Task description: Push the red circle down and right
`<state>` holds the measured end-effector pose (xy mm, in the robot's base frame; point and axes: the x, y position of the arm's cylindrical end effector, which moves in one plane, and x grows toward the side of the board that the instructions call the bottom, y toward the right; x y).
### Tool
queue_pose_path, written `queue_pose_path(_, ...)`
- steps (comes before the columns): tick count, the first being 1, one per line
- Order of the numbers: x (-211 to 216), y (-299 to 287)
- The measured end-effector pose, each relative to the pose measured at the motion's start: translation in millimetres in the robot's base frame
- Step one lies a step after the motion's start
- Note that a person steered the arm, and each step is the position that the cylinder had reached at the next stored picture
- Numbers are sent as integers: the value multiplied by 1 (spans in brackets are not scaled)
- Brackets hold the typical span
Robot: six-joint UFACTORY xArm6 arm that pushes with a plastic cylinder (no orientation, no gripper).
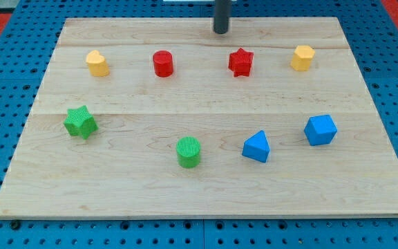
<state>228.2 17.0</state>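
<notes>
Blue pegboard surrounds a pale wooden board (pixel 206 200) that fills most of the view, and eight blocks sit on it in two loose rows. Nearer the board's bottom edge lie a blue block (pixel 320 130) with angled faces toward the right side, a blue triangular block (pixel 257 146) just left of it, a green cylinder (pixel 188 151) near the middle, and a green star (pixel 80 122) toward the left edge. Nearer the top edge, from left to right, stand a yellow heart-like block (pixel 97 63), the red circle (pixel 162 63), a red star (pixel 240 61) and a yellow block (pixel 302 57) whose exact shape I cannot make out. The arm carries no claw, so there is nothing to be apart or together; it ends in a dark rod, and my tip (pixel 221 31) rests close to the top edge, up and to the right of the red circle and well apart from it, just up and left of the red star. To push well, I judge the tip should first travel left along the top edge, clear of the red star, and settle on the circle's upper-left side. From there a steady diagonal push, centred on the block so it does not slip off sideways, should carry it toward the open wood between the red star and the green cylinder.
</notes>
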Motion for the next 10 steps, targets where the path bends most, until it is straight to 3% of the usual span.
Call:
queue_pose_path(2, 28, -92)
queue_pose_path(3, 32, -108)
queue_pose_path(4, 32, -107)
queue_pose_path(5, 68, -88)
queue_pose_path(6, 129, -61)
queue_pose_path(7, 129, -61)
queue_pose_path(8, 98, -101)
queue_pose_path(10, 121, -104)
